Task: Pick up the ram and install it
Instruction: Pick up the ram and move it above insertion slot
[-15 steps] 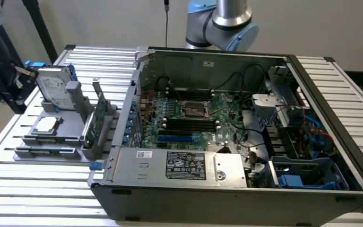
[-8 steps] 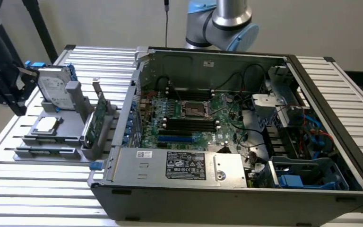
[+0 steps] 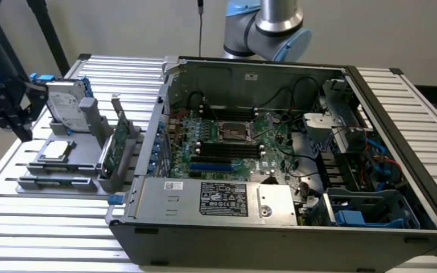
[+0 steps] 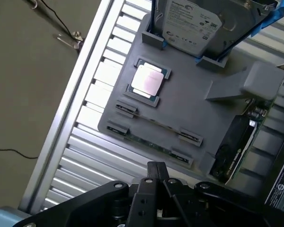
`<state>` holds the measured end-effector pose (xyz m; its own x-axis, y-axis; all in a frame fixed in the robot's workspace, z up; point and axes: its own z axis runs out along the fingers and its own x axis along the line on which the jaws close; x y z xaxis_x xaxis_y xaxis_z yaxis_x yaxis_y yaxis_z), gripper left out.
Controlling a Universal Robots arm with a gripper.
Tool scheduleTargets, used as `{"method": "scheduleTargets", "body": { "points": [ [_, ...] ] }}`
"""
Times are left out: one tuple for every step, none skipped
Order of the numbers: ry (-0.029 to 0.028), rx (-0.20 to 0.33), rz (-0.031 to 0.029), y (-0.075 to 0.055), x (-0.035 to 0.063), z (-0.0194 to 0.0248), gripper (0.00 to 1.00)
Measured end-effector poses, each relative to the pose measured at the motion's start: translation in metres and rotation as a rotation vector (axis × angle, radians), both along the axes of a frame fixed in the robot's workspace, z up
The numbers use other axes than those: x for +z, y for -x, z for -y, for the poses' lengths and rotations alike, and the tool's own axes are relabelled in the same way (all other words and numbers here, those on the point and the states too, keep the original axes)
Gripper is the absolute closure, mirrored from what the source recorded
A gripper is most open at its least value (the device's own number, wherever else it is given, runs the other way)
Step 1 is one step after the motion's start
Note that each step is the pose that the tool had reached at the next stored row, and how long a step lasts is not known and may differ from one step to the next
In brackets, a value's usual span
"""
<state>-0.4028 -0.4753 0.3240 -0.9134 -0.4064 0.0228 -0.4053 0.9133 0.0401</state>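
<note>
The jaws, clenched and empty, hang above the ram point(image 4: 149, 143), clipped on edge in a grey holder point(image 4: 189, 109) near the surface's point(image 4: 85, 118) edge, its top edge offered for pinching.

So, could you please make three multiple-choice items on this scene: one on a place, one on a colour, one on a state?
1. Where is the ram? A in a motherboard slot; B in the grey holder beside the computer case; C on the floor.
2. What colour are the rails of the hard drive? A red; B yellow; C blue.
3. How is the pincer? A shut, empty; B wide open; C shut on the ram.
Answers: 1 B, the green stick lies between the holder's clips; 2 C, blue strips flank the drive; 3 A, it is closed with nothing in it.
</note>
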Motion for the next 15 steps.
{"method": "scheduleTargets", "body": {
  "points": [
    [0.0, 0.018, 0.0001, 0.0, -0.0007, 0.0, 0.89],
    [0.0, 0.036, 0.0, 0.0, -0.0014, 0.0, 0.89],
    [-0.0001, 0.055, 0.0001, 0.0, -0.0021, 0.0, 0.89],
    [0.0, 0.074, 0.0, 0.0, -0.0027, 0.0, 0.89],
    [0.0, 0.092, 0.0, 0.0, -0.0034, 0.0, 0.89],
    [-0.0001, 0.11, 0.0001, 0.0, -0.004, 0.0, 0.89],
    [-0.0001, 0.128, 0.0001, 0.0, -0.0047, 0.0, 0.89],
    [-0.0001, 0.146, 0.0001, 0.0, -0.0052, 0.0, 0.89],
    [-0.0001, 0.164, 0.0001, 0.0, -0.0058, 0.0, 0.89],
    [-0.0001, 0.181, 0.0001, 0.0, -0.0064, 0.0, 0.89],
    [0.0, 0.201, 0.0, 0.0, -0.0069, 0.0, 0.89],
    [-0.0001, 0.219, 0.0001, 0.0, -0.0075, 0.0, 0.89],
    [-0.0001, 0.237, 0.0001, 0.0, -0.0081, 0.0, 0.89],
    [0.0, 0.255, 0.0001, 0.0, -0.0086, 0.0, 0.89],
    [-0.0001, 0.273, 0.0001, 0.0, -0.0092, 0.0, 0.89]
  ]
}}
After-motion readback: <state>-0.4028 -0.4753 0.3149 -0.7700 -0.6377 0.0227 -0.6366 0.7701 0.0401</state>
